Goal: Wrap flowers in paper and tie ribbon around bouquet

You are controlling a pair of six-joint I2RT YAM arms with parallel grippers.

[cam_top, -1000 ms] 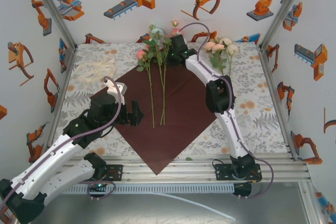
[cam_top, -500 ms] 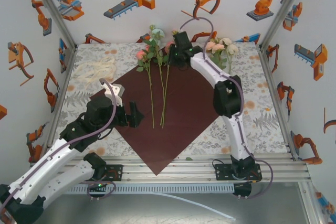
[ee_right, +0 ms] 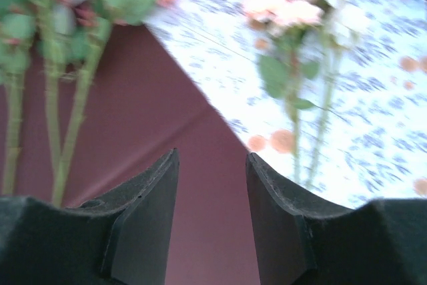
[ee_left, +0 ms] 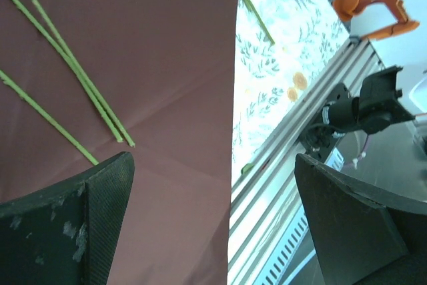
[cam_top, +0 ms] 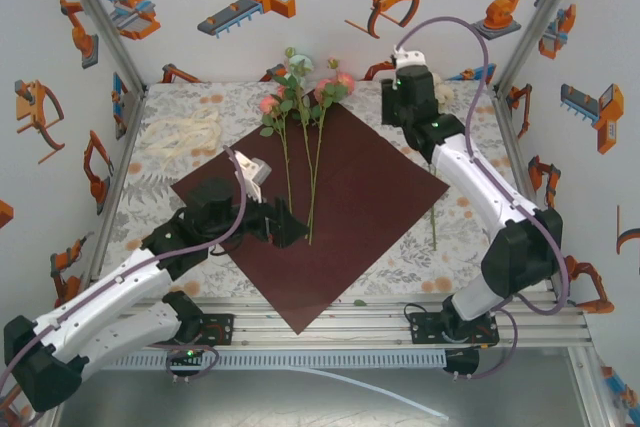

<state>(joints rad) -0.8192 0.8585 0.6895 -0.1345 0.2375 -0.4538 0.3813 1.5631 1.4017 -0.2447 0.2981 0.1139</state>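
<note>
The dark red paper (cam_top: 350, 197) lies flat as a diamond on the tablecloth. Three of the flowers (cam_top: 300, 97) lie on it, heads at the far corner, stems (ee_left: 73, 78) running toward me. More flowers (ee_right: 293, 25) rest on the cloth at the back right, partly behind my right arm. The cream ribbon (cam_top: 185, 132) is heaped at the back left. My left gripper (cam_top: 285, 230) (ee_left: 213, 221) hovers open just past the stem ends, above the paper (ee_left: 167, 65). My right gripper (cam_top: 397, 107) (ee_right: 212, 218) is open above the paper's far right edge (ee_right: 153, 105), holding nothing.
A loose green stem (cam_top: 434, 227) from the back-right flowers lies on the cloth beside the paper's right corner. The aluminium frame rail (ee_left: 293, 158) runs along the table's near edge, with a small green leaf (cam_top: 359, 302) on it. Printed walls enclose the table on three sides.
My right gripper opened, left the flower heads at the paper's far corner and swung right. My left gripper slid right, up to the stem ends.
</note>
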